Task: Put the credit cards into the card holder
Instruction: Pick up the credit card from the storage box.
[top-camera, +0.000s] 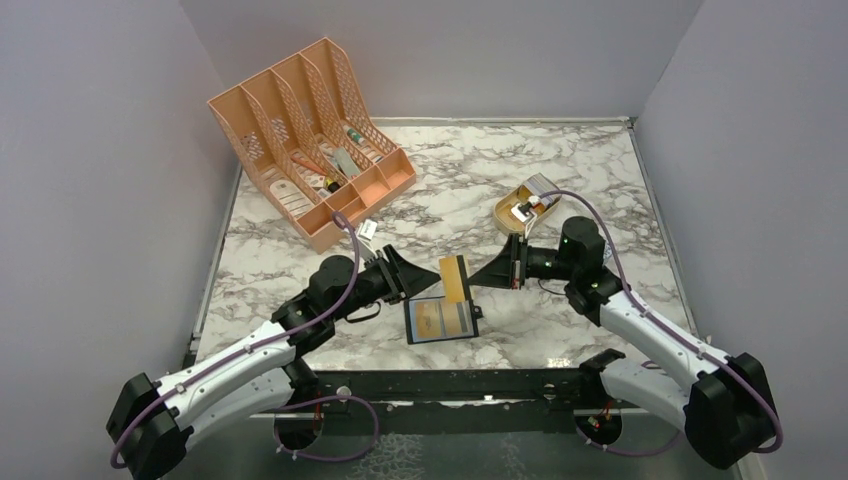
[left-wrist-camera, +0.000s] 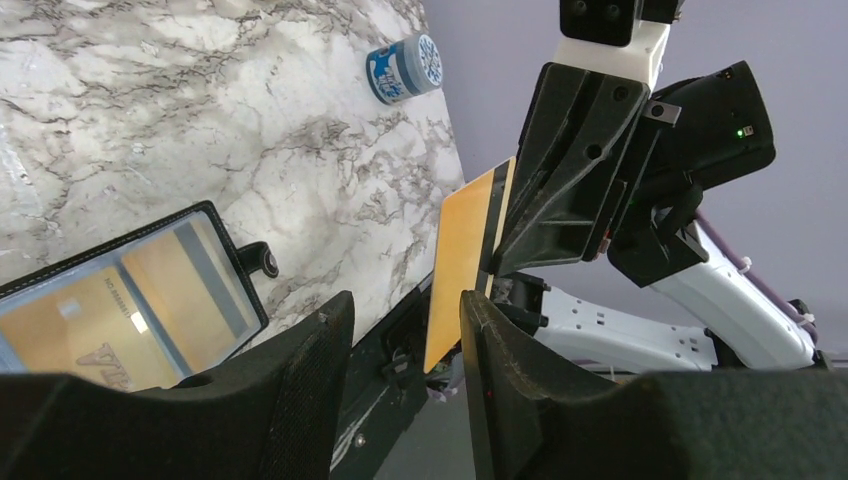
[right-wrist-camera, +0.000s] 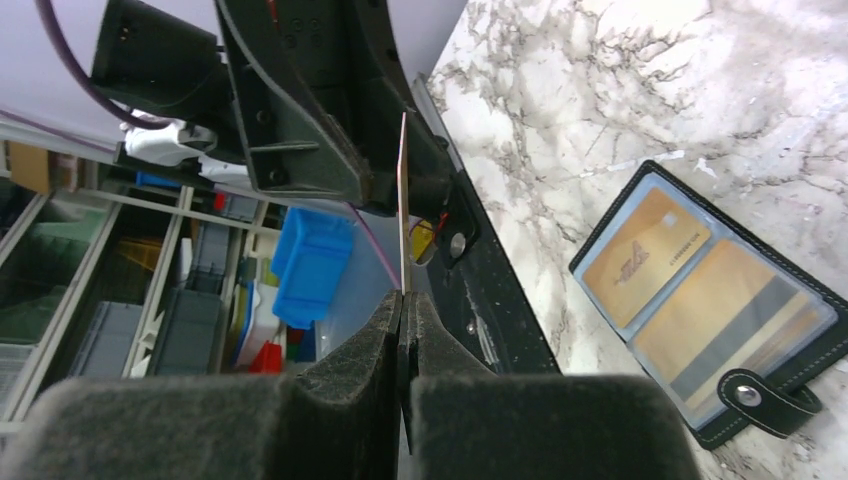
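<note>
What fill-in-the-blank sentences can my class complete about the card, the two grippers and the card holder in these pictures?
1. The right gripper has its fingers ___ on the tan-orange card.
2. The left gripper has its fingers spread and grips ___.
3. The card holder lies ___ on the table, with cards showing in its slots.

Missing words: shut; nothing; open.
</note>
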